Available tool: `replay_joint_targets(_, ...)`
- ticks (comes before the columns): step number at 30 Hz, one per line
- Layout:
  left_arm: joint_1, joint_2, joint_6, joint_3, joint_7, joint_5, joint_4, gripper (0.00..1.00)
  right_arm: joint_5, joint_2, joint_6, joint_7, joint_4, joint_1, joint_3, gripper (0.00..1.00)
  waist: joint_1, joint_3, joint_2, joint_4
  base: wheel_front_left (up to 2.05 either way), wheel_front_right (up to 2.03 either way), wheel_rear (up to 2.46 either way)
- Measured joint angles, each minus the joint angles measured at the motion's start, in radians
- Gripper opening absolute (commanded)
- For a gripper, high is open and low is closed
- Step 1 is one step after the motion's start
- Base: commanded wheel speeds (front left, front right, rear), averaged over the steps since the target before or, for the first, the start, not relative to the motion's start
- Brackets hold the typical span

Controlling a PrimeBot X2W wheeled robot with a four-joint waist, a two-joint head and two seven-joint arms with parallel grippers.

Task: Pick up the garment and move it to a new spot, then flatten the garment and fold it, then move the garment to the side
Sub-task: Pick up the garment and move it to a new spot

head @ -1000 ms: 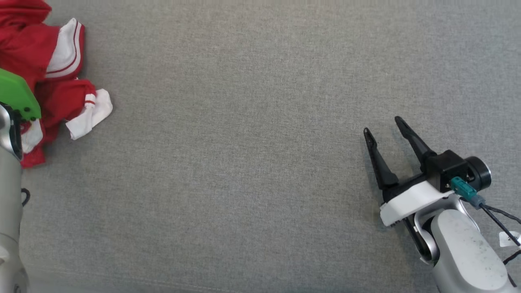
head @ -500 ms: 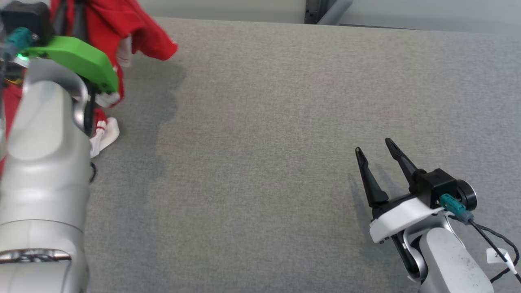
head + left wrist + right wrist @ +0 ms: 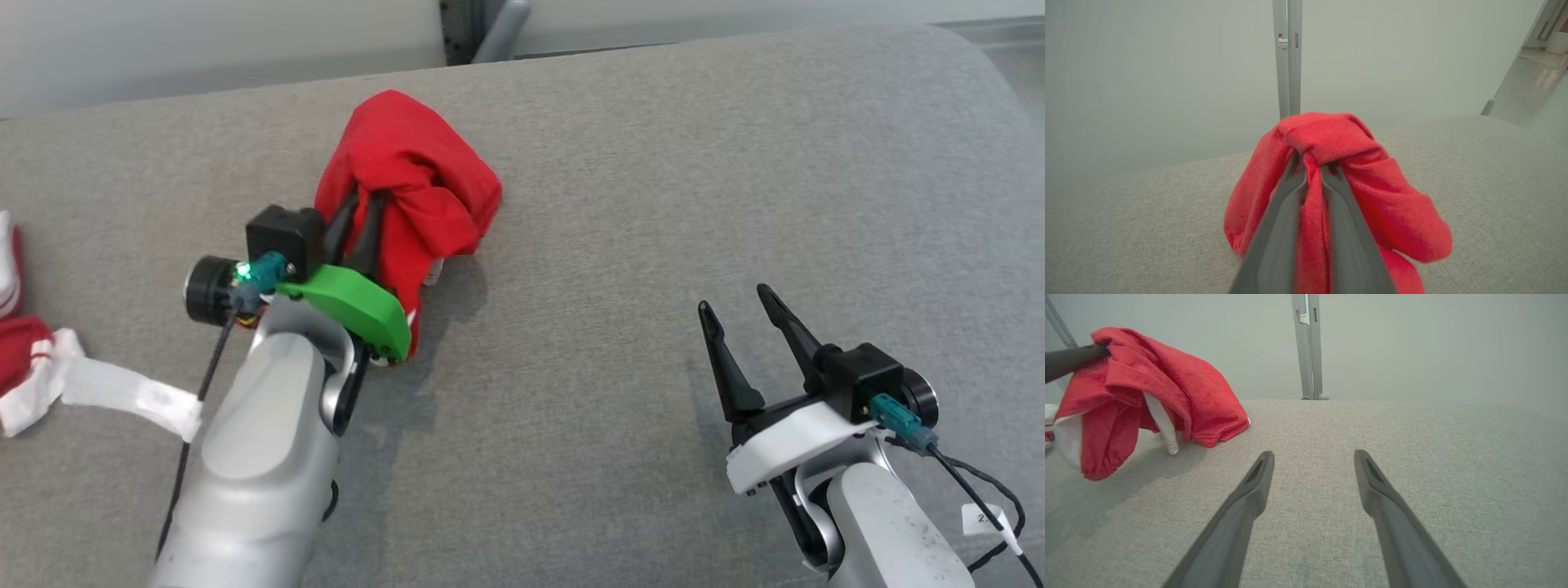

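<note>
Left end effector (image 3: 367, 200) (image 3: 1312, 163): clenched on the crumpled red fabric garment with white trim (image 3: 408, 163) (image 3: 1392, 196) (image 3: 1167, 384). Both dark fingers (image 3: 1278, 228) are pressed close together, with a ridge of red cloth pinched between them. The cloth bunches over the fingertips and hides them.

Garment position: left of centre on the counter covered in grey woven fabric (image 3: 612, 245), toward its far edge. It hangs from the grip in a bundle. In the right wrist view the far-right fold appears to lie on the counter, and the near-left lobe hangs above its shadow. A white strip (image 3: 1163, 428) dangles beneath; cannot tell whether it touches.

Right end effector (image 3: 733, 300) (image 3: 1314, 454): released, fingers spread wide with nothing between them, low over bare counter at near right. It is well apart from the garment.

More red-and-white cloth (image 3: 24, 367) lies at the left edge of the head view, apart from the held bundle.

A grey metal post (image 3: 473, 33) (image 3: 1288, 61) (image 3: 1308, 347) stands beyond the far edge, against a pale wall.
</note>
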Motion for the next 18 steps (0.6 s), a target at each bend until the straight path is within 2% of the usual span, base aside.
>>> replay_joint_targets(4, 0.08, -0.001, 0.008, -0.09, 0.0, -0.063, -0.052, 0.0, 0.006, 0.007, 0.0, 0.0, 0.001, 0.0, -0.012, 1.0, 0.0, 0.004, 0.0, -0.07, 0.0, 0.0, 0.0)
replay_joint_targets(8, 0.131, -0.002, 0.046, -0.107, -0.002, -0.089, -0.085, 0.0, 0.007, 0.012, 0.0, 0.0, -0.002, 0.002, -0.022, 1.0, 0.0, 0.008, 0.0, -0.132, 0.0, 0.0, 0.0)
replay_joint_targets(9, 0.144, -0.002, 0.053, -0.11, -0.002, -0.085, -0.085, 0.26, 0.007, 0.012, 0.0, 0.0, -0.003, 0.005, -0.024, 1.0, 0.0, 0.009, 0.0, -0.144, 0.0, 0.0, 0.0)
replay_joint_targets(10, 0.157, -0.002, 0.063, -0.11, -0.002, -0.081, -0.083, 0.71, 0.007, 0.013, 0.0, 0.0, -0.004, 0.009, -0.025, 1.0, 0.0, 0.01, 0.0, -0.155, 0.0, 0.0, 0.0)
replay_joint_targets(11, 0.17, -0.003, 0.075, -0.102, -0.002, -0.082, -0.078, 1.0, 0.007, 0.015, 0.0, 0.0, -0.005, 0.012, -0.026, 1.0, 0.0, 0.011, 0.0, -0.165, 0.0, 0.0, 0.0)
replay_joint_targets(18, 0.264, 0.015, 0.103, 0.004, -0.002, -0.034, -0.132, 1.0, 0.002, 0.022, 0.0, 0.0, -0.009, 0.028, -0.052, 1.0, 0.0, -0.004, 0.0, -0.172, 0.0, 0.0, 0.0)
